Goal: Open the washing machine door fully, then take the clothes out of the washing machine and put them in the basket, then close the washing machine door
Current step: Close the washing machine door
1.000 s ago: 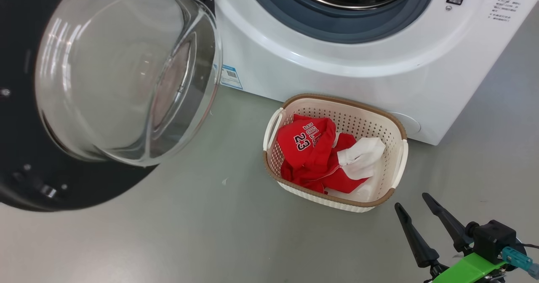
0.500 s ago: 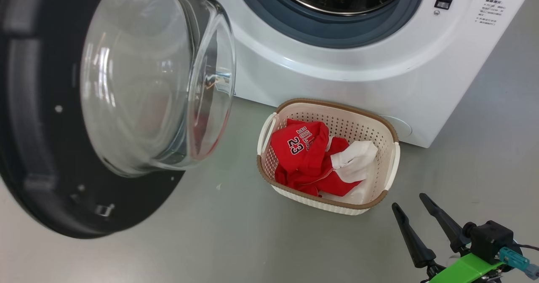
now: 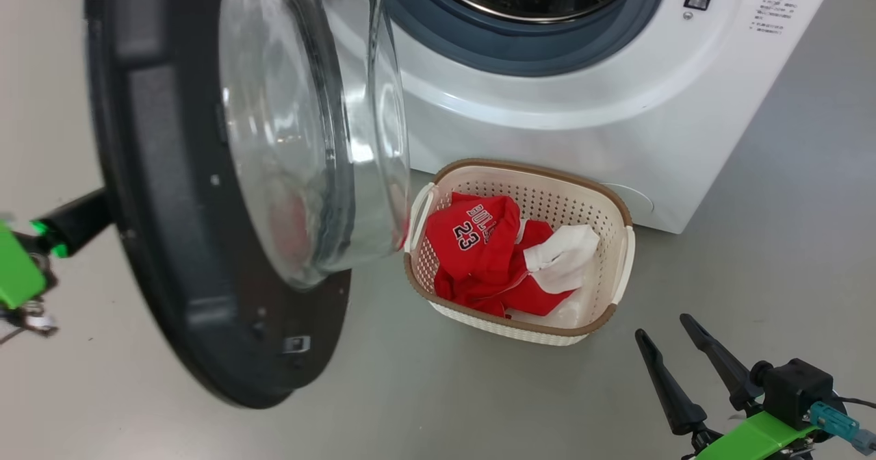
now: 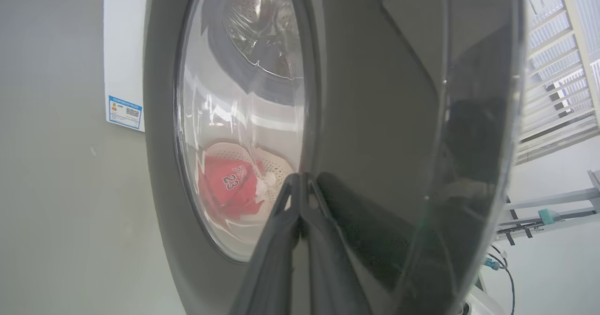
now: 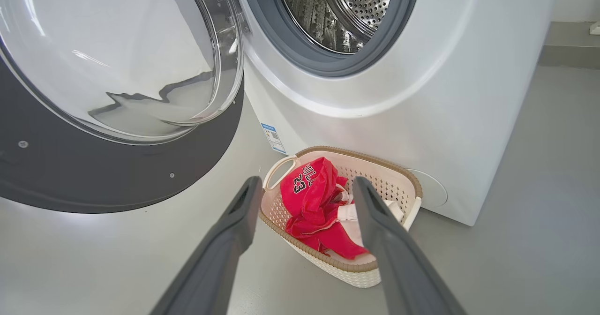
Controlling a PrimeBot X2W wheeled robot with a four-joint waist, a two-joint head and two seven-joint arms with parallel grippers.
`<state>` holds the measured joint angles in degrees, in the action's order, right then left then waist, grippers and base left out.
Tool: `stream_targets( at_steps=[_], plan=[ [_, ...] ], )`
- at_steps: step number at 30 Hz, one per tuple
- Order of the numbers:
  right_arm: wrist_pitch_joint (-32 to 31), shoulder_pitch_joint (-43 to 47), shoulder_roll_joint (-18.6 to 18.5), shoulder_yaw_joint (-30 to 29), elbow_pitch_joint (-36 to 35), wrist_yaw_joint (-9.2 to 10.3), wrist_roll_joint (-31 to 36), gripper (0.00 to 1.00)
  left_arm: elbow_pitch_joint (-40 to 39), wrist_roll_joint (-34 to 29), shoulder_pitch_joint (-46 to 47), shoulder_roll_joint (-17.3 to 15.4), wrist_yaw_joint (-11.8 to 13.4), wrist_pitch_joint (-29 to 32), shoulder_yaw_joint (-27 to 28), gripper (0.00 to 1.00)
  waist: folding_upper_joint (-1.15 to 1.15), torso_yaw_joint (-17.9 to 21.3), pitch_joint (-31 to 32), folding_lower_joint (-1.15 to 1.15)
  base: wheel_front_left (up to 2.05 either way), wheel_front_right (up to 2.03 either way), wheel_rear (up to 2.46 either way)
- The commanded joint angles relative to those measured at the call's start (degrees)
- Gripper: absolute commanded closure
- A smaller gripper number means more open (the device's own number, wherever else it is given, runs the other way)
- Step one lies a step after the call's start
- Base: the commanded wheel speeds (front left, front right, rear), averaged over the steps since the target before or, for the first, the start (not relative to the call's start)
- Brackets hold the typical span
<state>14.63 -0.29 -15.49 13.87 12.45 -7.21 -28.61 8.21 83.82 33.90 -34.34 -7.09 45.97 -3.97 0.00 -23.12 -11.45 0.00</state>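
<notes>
Door (image 3: 171, 241), black-rimmed round glass, hides tips of left tool (image 4: 300, 180) in head view; wrist view shows them pressed together. Right tool (image 3: 662, 326) spread, empty.

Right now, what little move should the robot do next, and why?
Probably push the door shut against the washing machine with the closed left hand, whose tips seem to touch the door's outside. The clothes already lie in the basket, and the door stands partly open.
</notes>
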Motion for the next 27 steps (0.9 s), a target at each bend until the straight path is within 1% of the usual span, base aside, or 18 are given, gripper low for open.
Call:
stream_targets(
  at_steps=[1, 9, 11, 26, 27],
  plan=[
    [0.37, -0.80, -0.58, 0.87, -1.41, -0.28, -0.06, 0.00, -3.20, 0.81, 1.84, -1.84, -0.39, -0.70, 1.33, 1.00, 0.00, 0.46, -0.45, 0.00, 0.00, 0.00, 0.00],
    [0.37, -1.27, -0.58, 0.47, -1.47, -0.28, 0.06, 0.00, -7.04, 1.39, 4.13, 1.45, -0.40, -4.09, -2.87, 1.00, 0.00, 1.36, -1.19, 0.00, 0.00, 0.00, 0.00],
    [0.37, -1.43, -0.50, 0.48, -1.47, -0.28, 0.09, 0.00, -7.16, 1.38, 4.27, 1.77, -0.40, -4.98, -3.50, 1.00, 0.00, 1.62, -1.27, 0.00, 0.00, 0.00, 0.00],
    [0.37, -1.07, -0.11, -0.20, -1.41, -0.28, 0.19, 0.00, -6.54, 1.54, 2.99, 0.91, -0.40, -11.63, -4.73, 1.00, 0.00, 1.43, -0.69, 0.00, 0.00, 0.00, 0.00],
    [0.37, -1.06, -0.05, -0.14, -1.39, -0.28, 0.18, 0.00, -6.42, 1.51, 2.61, 0.79, -0.40, -12.24, -4.67, 0.90, 0.00, 1.41, -0.53, 0.00, 0.00, 0.00, 0.00]
  ],
)
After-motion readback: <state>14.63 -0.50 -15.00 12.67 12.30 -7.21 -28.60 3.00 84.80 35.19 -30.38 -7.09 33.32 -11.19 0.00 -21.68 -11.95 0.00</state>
